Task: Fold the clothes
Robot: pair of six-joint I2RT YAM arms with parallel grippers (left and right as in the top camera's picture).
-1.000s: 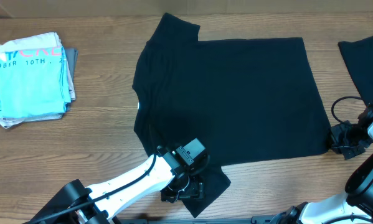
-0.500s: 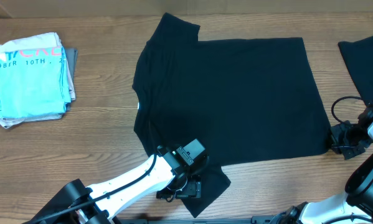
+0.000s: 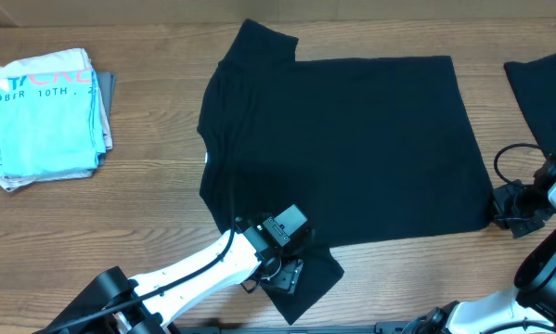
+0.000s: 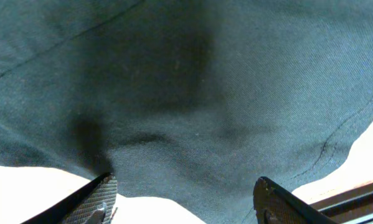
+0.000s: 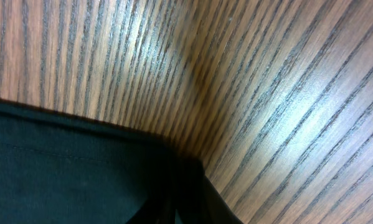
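Note:
A large plain black T-shirt [image 3: 352,148] lies spread flat on the wooden table. My left gripper [image 3: 285,276] is low over its near sleeve [image 3: 319,276] at the front left. In the left wrist view the jaws [image 4: 186,202] are open, with the black fabric [image 4: 192,93] spanning the gap between the fingertips. My right gripper [image 3: 500,211] is at the shirt's front right hem corner. In the right wrist view its fingers [image 5: 195,202] are closed together on that corner of the black cloth [image 5: 61,168].
A folded light-blue T-shirt with printed lettering [image 3: 45,111] lies on a grey piece at the far left. Another black garment [image 3: 542,93] lies at the back right edge. Bare wooden table [image 5: 267,93] surrounds the shirt.
My left gripper has shifted slightly forward over the near sleeve. The right arm and the shirt's body have not moved.

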